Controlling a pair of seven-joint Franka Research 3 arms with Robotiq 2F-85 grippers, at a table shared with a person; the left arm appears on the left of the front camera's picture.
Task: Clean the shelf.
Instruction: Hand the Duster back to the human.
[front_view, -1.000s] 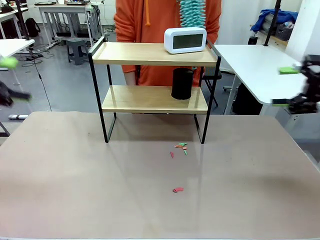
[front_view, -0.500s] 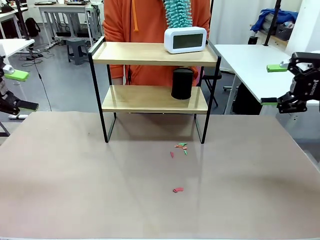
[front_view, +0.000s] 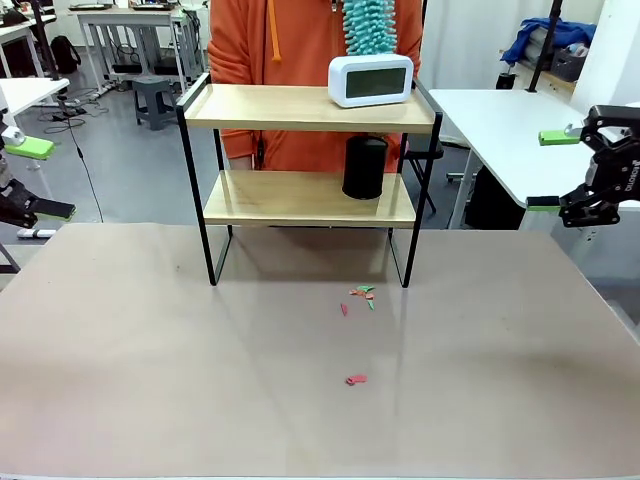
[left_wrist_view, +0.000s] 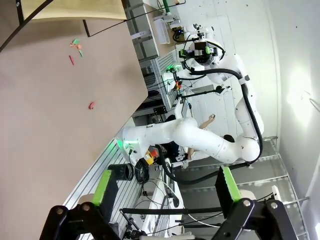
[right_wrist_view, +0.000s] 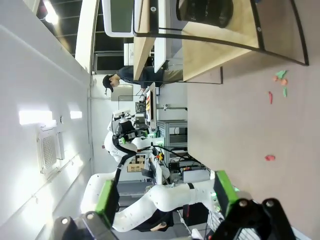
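Both arms hang out at the sides of the desk (front_view: 150, 400). The left end effector (front_view: 35, 180) is spread wide, fingers apart, holding nothing and touching nothing. The right end effector (front_view: 560, 170) is also fully spread and empty, off the desk's edge. The shelf (front_view: 310, 108) stands well away from either, between them at the far side of the desk. A white clock (front_view: 371, 80) sits on its top board and a black cylinder (front_view: 364, 167) on its lower one. Small red and green scraps (front_view: 360, 297) lie on the desk just in front of the shelf, far from both end effectors. A person in orange (front_view: 290, 40) stands behind the shelf with a teal duster (front_view: 368, 25).
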